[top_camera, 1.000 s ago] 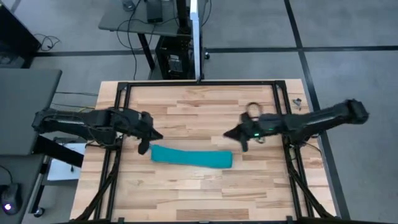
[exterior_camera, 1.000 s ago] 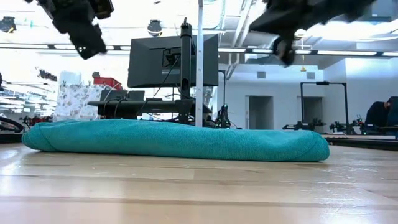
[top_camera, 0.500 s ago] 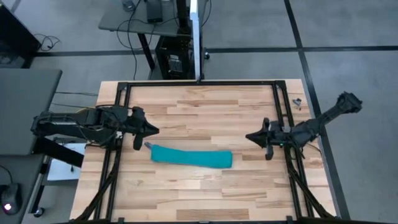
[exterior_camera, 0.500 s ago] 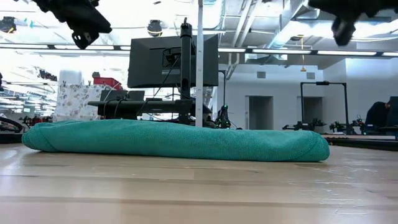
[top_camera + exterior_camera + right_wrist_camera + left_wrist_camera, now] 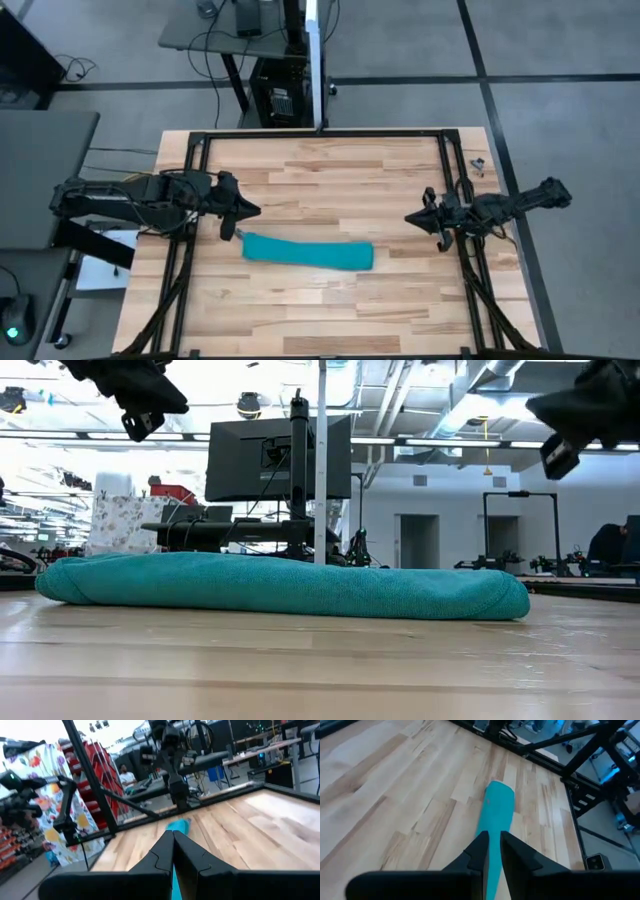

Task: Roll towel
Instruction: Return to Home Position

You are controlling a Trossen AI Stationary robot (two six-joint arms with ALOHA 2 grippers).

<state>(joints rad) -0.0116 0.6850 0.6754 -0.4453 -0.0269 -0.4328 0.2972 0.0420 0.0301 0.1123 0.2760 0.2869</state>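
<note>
The teal towel [image 5: 310, 252] lies as a long, thick roll on the wooden table, its length running left to right, and rests on its underside. It also shows in the low view [image 5: 280, 585]. My left gripper [image 5: 243, 211] hangs in the air just beyond the towel's left end, its fingers a narrow gap apart and empty [image 5: 493, 837]. My right gripper [image 5: 412, 217] is shut and empty near the table's right edge, well off the towel's right end. The towel shows small ahead of it [image 5: 178, 824].
A black frame [image 5: 320, 133] runs round the table's far, left and right sides. A post [image 5: 321, 460] and a monitor stand behind the far edge. Bare wood lies on the far and near sides of the towel.
My right gripper has drawn back from near the towel's right end toward the table's right edge. My left gripper has risen a little above the towel's left end. The towel has not moved.
</note>
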